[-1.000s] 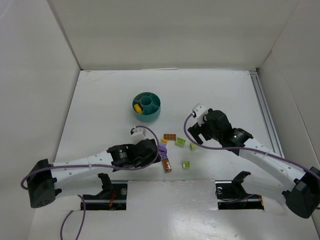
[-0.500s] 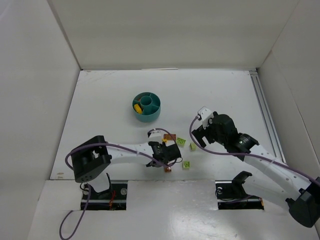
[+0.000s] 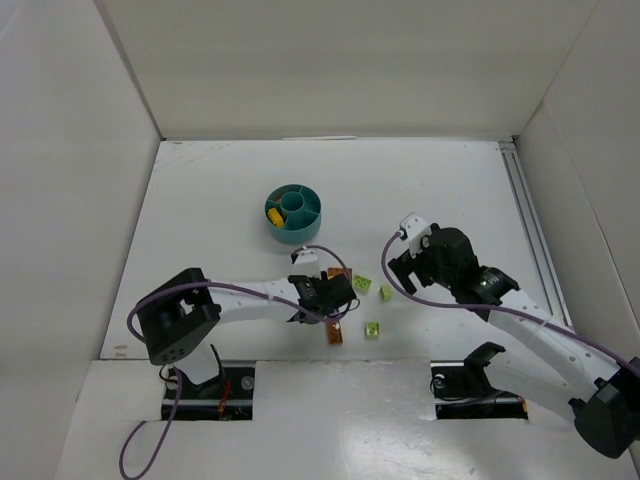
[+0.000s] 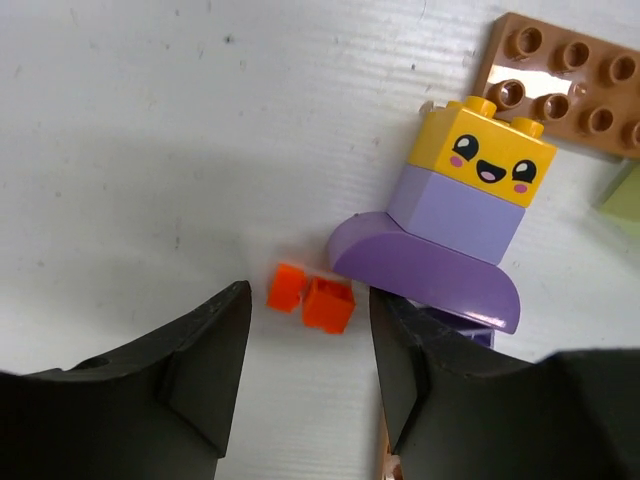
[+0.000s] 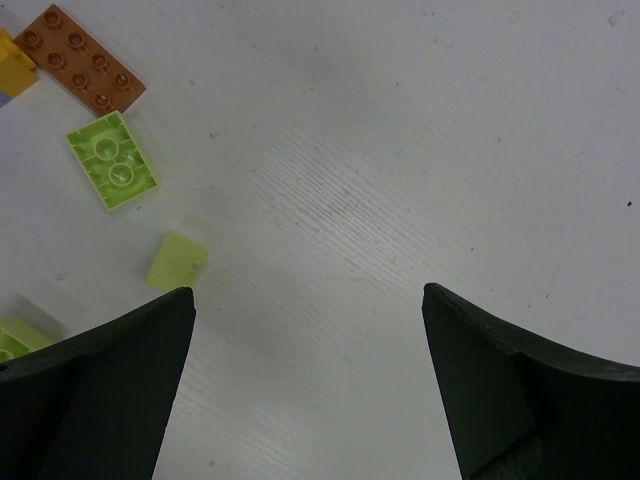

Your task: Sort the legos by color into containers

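Note:
The legos lie in a loose cluster at mid-table. Two tiny orange-red bricks [image 4: 329,304] sit between the fingertips of my left gripper [image 4: 308,325], which is open. Right beside them stands a stack: yellow face brick [image 4: 487,155] on a lilac block [image 4: 460,215] and a purple curved piece [image 4: 430,272]. A brown plate [image 4: 560,85] lies beyond. My right gripper [image 5: 308,335] hangs wide open over bare table, with a lime plate [image 5: 112,160] and a small lime brick [image 5: 178,262] to its left. The teal dish [image 3: 306,234] holds a yellow brick [image 3: 273,214].
A brown brick [image 3: 334,333] and a lime brick [image 3: 372,328] lie near the front edge of the work surface. White walls enclose the table on three sides, and a metal rail [image 3: 530,230] runs along the right side.
My left gripper has come down onto the lego cluster and its jaws have narrowed. The right gripper has drifted slightly right, still wide open.

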Controlling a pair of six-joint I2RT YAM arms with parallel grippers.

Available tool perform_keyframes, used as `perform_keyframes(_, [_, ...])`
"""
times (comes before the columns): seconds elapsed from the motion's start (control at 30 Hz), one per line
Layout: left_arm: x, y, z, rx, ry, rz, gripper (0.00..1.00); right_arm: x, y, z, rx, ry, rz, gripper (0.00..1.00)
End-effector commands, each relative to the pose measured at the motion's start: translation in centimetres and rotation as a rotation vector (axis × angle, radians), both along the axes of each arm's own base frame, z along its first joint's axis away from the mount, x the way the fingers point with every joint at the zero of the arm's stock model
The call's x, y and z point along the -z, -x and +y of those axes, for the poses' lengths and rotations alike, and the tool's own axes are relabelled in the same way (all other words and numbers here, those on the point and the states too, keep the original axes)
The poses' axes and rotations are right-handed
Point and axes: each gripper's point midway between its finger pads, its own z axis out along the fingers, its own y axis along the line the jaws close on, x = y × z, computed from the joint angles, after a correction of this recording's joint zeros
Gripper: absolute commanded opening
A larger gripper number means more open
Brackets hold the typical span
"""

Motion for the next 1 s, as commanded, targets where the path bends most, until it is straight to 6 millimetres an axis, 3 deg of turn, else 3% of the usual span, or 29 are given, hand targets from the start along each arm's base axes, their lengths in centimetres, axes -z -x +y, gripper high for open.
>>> perform_keyframes(0.0, [2.0, -0.2, 0.6, 0.011, -0.049, 0.038, 0.47, -1.0, -0.7, 0.4, -0.011, -0.037, -0.047, 1.0])
perform_keyframes(0.2, [2.7, 0.6, 0.4, 0.022, -0.043, 0.09, 0.25, -1.5, -0.6, 0.4, -0.011, -0.047, -0.062, 1.0])
perform_keyframes(0.53, [1.5, 1.1, 0.7, 0.023, -0.035, 0.088, 0.21, -1.7, -0.8, 0.4, -0.01, -0.056, -0.067, 1.0])
perform_keyframes(0.7, [1.4, 4.5, -0.1, 0.09, -0.013, 0.159, 0.22, -1.3, -0.7, 0.3, -0.01, -0.051, -0.06, 1.0])
perform_keyframes(0.93, [1.5, 10.0, 0.2, 0.092, 0.052, 0.28, 0.3, -1.1, -0.4, 0.3, -0.017, -0.055, -0.057, 1.0])
perform_keyframes(0.97, [1.8, 10.5, 1.0, 0.087, 0.039, 0.286, 0.3, -1.1, -0.4, 0.3, -0.017, -0.055, -0.057, 1.0])
